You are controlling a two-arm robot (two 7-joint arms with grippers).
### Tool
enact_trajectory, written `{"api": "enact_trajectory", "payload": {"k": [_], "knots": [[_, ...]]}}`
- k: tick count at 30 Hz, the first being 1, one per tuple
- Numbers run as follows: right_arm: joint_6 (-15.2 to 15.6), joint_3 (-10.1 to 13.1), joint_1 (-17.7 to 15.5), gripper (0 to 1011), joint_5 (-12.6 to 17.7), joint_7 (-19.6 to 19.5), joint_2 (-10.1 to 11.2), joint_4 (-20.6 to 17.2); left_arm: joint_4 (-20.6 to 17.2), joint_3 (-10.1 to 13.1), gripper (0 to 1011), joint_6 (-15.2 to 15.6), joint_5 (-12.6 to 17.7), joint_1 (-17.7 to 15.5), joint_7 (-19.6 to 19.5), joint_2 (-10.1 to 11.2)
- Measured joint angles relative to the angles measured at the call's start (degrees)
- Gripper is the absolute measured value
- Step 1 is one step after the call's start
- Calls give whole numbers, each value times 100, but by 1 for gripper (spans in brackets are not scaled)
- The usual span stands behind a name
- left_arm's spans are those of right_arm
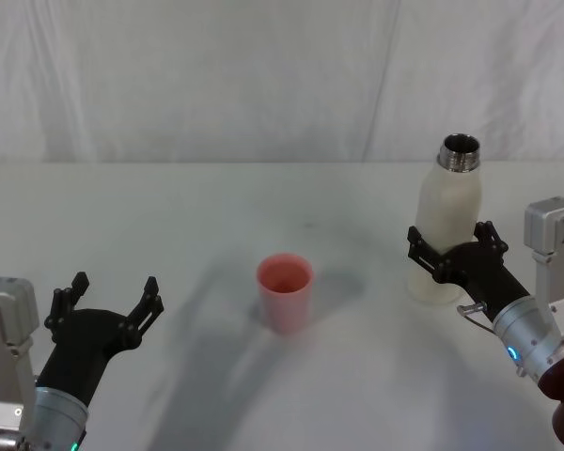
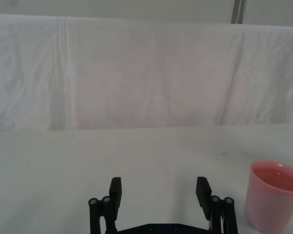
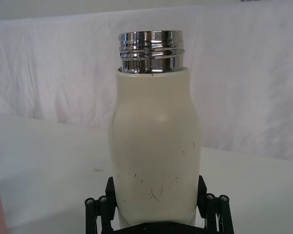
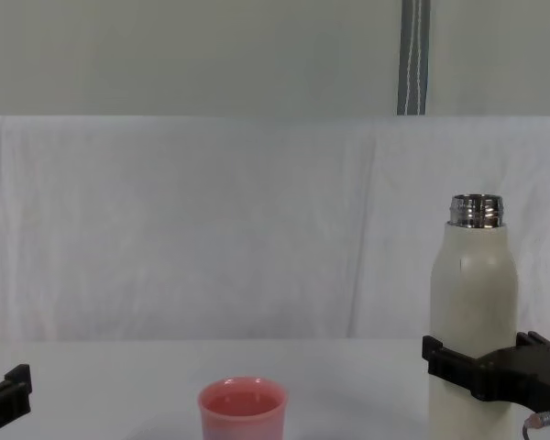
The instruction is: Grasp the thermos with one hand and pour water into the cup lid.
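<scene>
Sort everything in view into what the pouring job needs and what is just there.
For the job:
- thermos, upright, uncapped, between the right gripper's jaws
- cup lid, upright, at mid table

Just there:
- left gripper, idle, jaws open
- table
- white backdrop cloth

The cup [image 1: 285,291] stands on the table [image 1: 207,216]. To the right of the cup and a little farther back stands the bottle [image 1: 447,221], well apart from it. The right gripper [image 1: 454,247] sits around the bottle's lower body, one finger on each side. The left gripper [image 1: 108,301] is left of the cup, nearer the robot. Behind the cup hangs a cloth [image 1: 263,75].
</scene>
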Motion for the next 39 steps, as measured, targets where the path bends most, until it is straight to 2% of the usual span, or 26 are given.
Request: {"api": "enact_trajectory", "payload": {"k": [9, 13, 39], "knots": [[0, -6, 0, 953, -2, -5, 3, -3, 0, 0, 1001, 0, 0, 0, 0, 0], [-1, -5, 0, 1000, -2, -7, 6, -10, 0, 0, 1001, 0, 0, 0, 0, 0], [8, -5, -17, 1000, 16, 40, 20, -45, 0, 0, 1001, 0, 0, 0, 0, 0]]}}
